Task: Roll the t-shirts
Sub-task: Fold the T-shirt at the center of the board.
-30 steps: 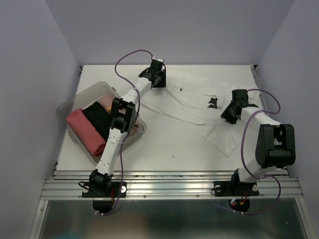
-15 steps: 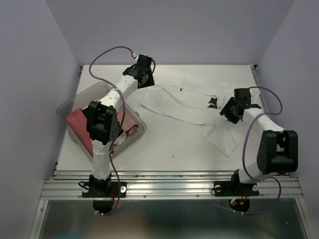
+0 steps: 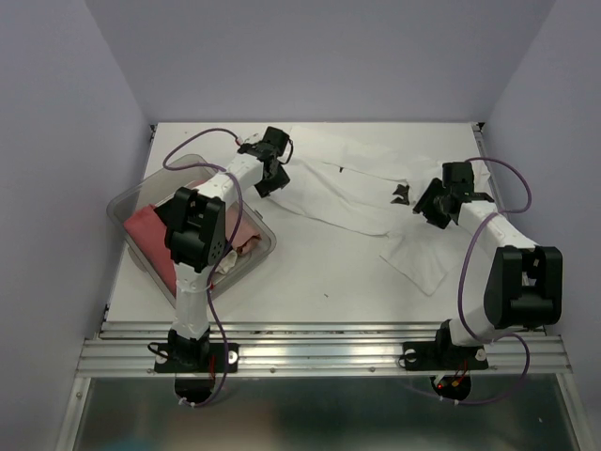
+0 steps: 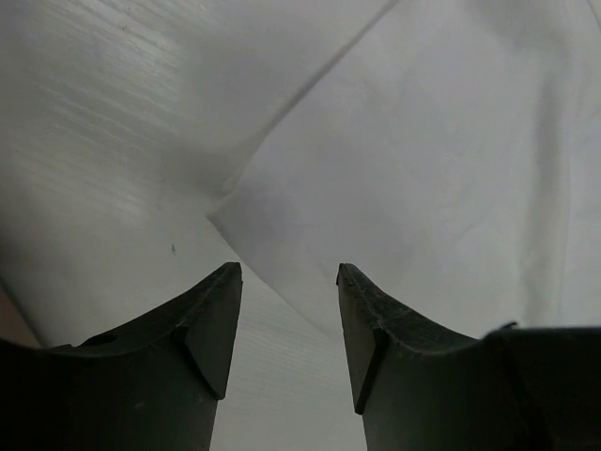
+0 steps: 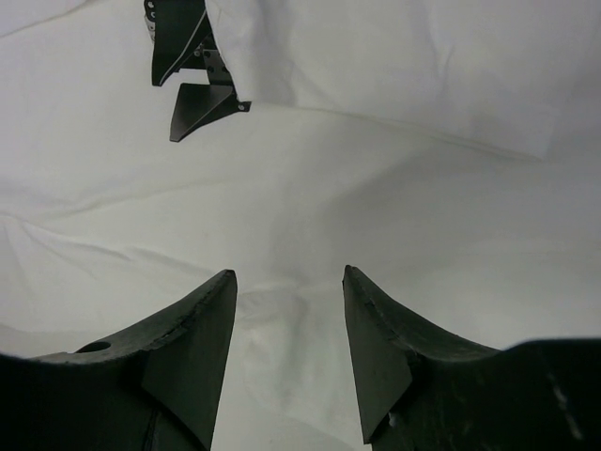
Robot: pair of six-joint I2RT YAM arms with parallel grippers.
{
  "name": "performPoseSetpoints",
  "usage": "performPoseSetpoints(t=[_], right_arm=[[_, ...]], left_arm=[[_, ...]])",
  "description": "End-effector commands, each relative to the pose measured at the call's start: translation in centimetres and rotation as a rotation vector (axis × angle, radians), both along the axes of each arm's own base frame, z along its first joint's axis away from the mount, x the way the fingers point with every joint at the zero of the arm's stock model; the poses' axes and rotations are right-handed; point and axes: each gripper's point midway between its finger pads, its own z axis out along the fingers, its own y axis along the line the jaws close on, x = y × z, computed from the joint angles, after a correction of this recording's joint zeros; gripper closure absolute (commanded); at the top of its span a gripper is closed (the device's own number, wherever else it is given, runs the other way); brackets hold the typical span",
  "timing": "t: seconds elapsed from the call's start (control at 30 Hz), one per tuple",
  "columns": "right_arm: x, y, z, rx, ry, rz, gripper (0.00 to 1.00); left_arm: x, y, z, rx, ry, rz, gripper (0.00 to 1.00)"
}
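While the pink shirt [image 3: 150, 240] sits bunched in the tub [image 3: 115, 209], nearest the bases and down-left of the left claw [image 4: 286, 272], the work is on the white shirt [image 3: 357, 193], spread flat across the far half of the table [image 3: 310, 272]. The left claw's fingers are spread and hold nothing. A corner [image 4: 225, 214] of the shirt lies just ahead of the gap, with bare table to its left. I judge it is lined up to pinch that corner, the free end from which a fold or roll can start. The right claw [image 5: 286, 274], well apart to the right, is likewise spread and empty. Cloth lies under and ahead of its fingers, and the dark print is farther ahead, to the left. Whether its tips touch the cloth I cannot tell. Its place near the print looks meant to pin or lift that part so the shirt lies straight. No roll is begun.
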Motion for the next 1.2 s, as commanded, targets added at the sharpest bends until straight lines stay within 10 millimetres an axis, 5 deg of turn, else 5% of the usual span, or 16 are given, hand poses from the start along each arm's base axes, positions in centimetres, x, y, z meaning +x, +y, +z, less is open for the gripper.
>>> performPoseSetpoints(t=[0.0, 0.1, 0.2, 0.57, 0.8, 0.87, 1.03, 1.17], right_arm=[[1.0, 0.0, 1.5, 0.002, -0.041, 0.017, 0.44], [0.9, 0.0, 1.4, 0.004, -0.039, 0.02, 0.44], [0.7, 0.0, 1.3, 0.003, -0.036, 0.022, 0.44], [0.8, 0.1, 1.4, 0.007, -0.04, 0.021, 0.44], [0.7, 0.0, 1.6, 0.002, -0.044, 0.017, 0.44], [0.7, -0.1, 1.7, 0.0, -0.046, 0.013, 0.44], [0.0, -0.5, 1.6, -0.012, -0.026, -0.012, 0.43], [-1.8, -0.9, 1.2, -0.02, 0.015, -0.047, 0.32]], left_arm=[[0.1, 0.5, 0.0, 0.012, -0.002, 0.081, 0.42], [-0.3, 0.9, -0.7, 0.025, 0.009, 0.103, 0.27], [-0.5, 1.0, -1.0, 0.018, 0.004, 0.116, 0.25], [-0.7, 1.2, -2.8, 0.04, 0.032, 0.137, 0.42], [-0.7, 1.0, -3.5, 0.038, 0.043, 0.126, 0.43], [-0.7, 1.0, -3.4, 0.036, 0.037, 0.129, 0.51], [-0.8, 1.3, -2.9, 0.045, 0.027, 0.14, 0.96], [-1.0, 1.5, -2.0, 0.049, 0.014, 0.138, 1.0]])
